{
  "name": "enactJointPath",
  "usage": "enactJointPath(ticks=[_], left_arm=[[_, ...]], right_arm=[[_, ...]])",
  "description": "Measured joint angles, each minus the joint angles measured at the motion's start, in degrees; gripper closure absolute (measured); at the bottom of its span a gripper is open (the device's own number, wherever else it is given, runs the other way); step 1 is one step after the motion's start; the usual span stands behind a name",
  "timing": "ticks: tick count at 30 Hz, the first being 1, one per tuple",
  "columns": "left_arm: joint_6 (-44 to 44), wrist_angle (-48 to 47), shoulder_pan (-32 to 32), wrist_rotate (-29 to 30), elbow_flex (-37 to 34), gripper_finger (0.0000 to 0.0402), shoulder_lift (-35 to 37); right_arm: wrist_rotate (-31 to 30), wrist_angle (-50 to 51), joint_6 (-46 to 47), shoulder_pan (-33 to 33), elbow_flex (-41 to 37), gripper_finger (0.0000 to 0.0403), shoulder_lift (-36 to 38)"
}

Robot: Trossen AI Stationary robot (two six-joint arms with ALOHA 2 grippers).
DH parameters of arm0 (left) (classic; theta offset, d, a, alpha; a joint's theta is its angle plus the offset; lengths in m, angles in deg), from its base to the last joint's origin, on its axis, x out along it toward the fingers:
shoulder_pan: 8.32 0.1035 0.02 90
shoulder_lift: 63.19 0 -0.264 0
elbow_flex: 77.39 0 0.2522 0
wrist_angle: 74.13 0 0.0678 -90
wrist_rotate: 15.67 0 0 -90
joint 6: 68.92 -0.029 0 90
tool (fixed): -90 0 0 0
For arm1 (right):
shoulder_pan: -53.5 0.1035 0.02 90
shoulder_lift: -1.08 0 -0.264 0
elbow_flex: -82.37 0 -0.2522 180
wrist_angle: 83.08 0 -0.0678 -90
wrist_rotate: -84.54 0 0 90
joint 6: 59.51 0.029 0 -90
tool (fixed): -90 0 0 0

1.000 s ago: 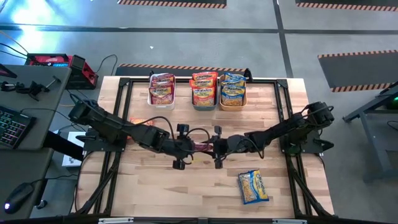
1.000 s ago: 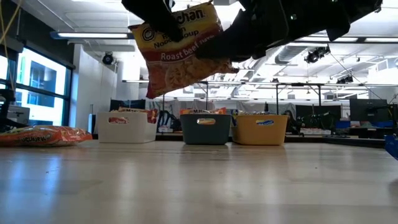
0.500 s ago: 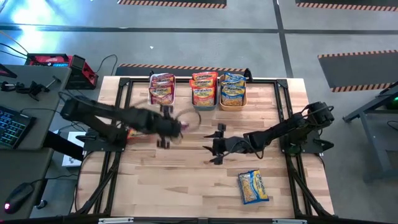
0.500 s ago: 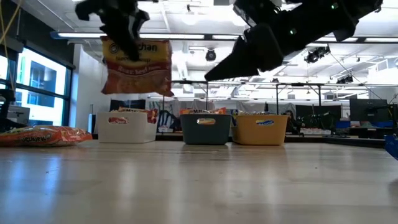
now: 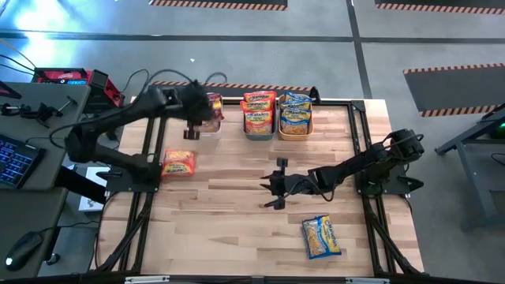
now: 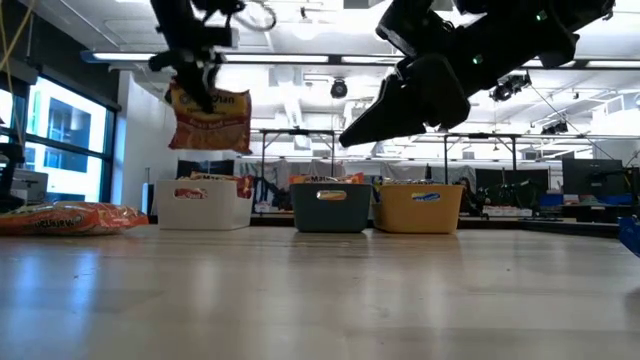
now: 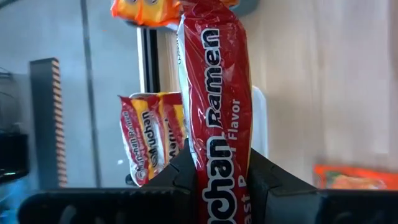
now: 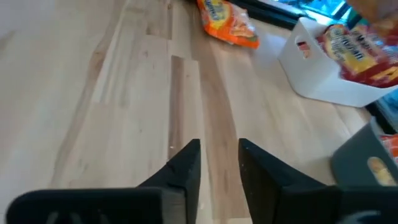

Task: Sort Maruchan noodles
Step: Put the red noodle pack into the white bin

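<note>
My left gripper (image 5: 192,126) hangs above the white bin (image 6: 205,205) at the table's far left, shut on a pink-red Maruchan packet (image 6: 212,122). The white bin holds more pink-red packets (image 7: 146,140). Beside it, the teal bin (image 5: 259,118) holds orange packets and the orange bin (image 5: 295,118) holds blue-and-yellow ones. Loose on the table lie an orange packet (image 5: 178,163) at the left and a blue-and-yellow packet (image 5: 321,237) at the near right. My right gripper (image 8: 219,152) waits over the table's middle, slightly open with nothing between its fingers. My left gripper pinches the packet's upper end (image 7: 219,186) between its two fingers (image 7: 183,177), one on each flat face. The fingers slant down from above. The packet hangs below them, slightly tilted, clear of the bin and the table.
The three bins stand in a row along the far edge. Black frame rails (image 5: 150,158) run along the table's left and right sides. Bare wood shows across the middle and the near left of the table.
My left gripper has swung from the table's middle toward the far left and risen a little, carrying the pink-red packet away from my right gripper to above the white bin. The packet has stayed hanging below it. My right arm has dipped a little and turned slightly.
</note>
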Motion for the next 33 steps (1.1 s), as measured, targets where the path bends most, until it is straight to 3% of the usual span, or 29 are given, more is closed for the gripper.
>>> enactJointPath(ticks=[5, 10, 23, 33], left_arm=[[-4.88, 2.49, 8.3, -8.54, 0.0, 0.0346, -1.92], [-7.21, 1.9, 10.45, -12.14, -0.02, 0.0346, -4.58], [-10.8, 5.44, 13.66, -13.45, -7.35, 0.0346, -6.97], [-11.21, 8.63, 16.06, -18.35, -11.17, 0.0346, -6.98]], right_arm=[[1.57, 0.31, 0.58, 0.02, 0.0, 0.0336, 0.0], [1.59, 0.54, 0.6, 0.07, -0.01, 0.0345, 0.0], [1.68, 1.13, 0.54, 0.07, -0.02, 0.0346, 0.0], [1.81, 1.13, 0.39, 0.04, -0.02, 0.0346, 0.0]])
